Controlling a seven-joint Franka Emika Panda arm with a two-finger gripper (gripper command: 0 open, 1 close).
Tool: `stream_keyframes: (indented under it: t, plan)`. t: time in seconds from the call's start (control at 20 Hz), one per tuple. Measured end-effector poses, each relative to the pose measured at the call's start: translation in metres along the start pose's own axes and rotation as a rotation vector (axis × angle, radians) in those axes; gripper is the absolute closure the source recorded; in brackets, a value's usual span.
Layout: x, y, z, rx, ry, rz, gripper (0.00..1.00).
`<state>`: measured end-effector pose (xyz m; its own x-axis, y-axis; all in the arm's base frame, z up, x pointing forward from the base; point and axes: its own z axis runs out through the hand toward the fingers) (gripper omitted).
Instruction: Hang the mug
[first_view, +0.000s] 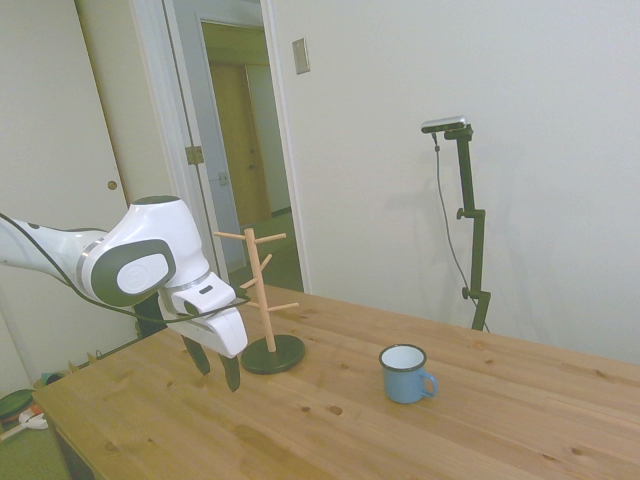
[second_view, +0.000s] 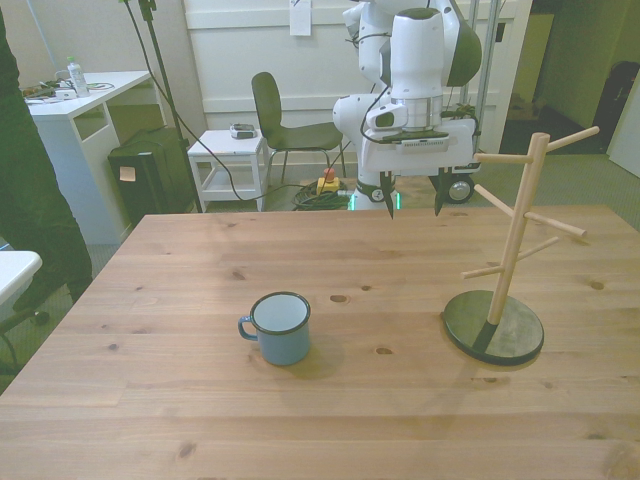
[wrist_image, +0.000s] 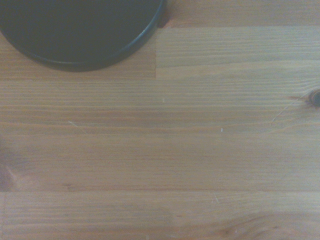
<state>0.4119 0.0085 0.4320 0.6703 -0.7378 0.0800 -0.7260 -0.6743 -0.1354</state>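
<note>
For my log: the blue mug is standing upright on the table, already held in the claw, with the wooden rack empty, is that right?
Not quite: the claw is open and holds nothing, well apart from the mug. The front view shows this. The mug does stand upright on the table, and the wooden rack is empty.

Even soft indoor light, greenish cast; faint shadow under the mug; wrist view slightly soft, no glare.
</note>
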Motion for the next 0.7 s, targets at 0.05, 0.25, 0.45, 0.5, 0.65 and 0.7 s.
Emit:
stream_keyframes:
  t: [0.05, 0.25, 0.45, 0.5, 0.65, 0.7]
  plan:
    - [0.000, 0.000, 0.000, -0.002, -0.002, -0.001, 0.00]
    - [0.009, 0.007, 0.001, -0.003, -0.013, 0.018, 0.00]
    - [0.044, 0.022, -0.017, 0.021, -0.009, 0.067, 0.00]
    - [0.056, 0.027, -0.024, 0.028, -0.007, 0.082, 0.00]
    - [0.098, 0.045, -0.048, 0.045, -0.003, 0.132, 0.00]
    - [0.112, 0.050, -0.056, 0.049, -0.002, 0.149, 0.00]
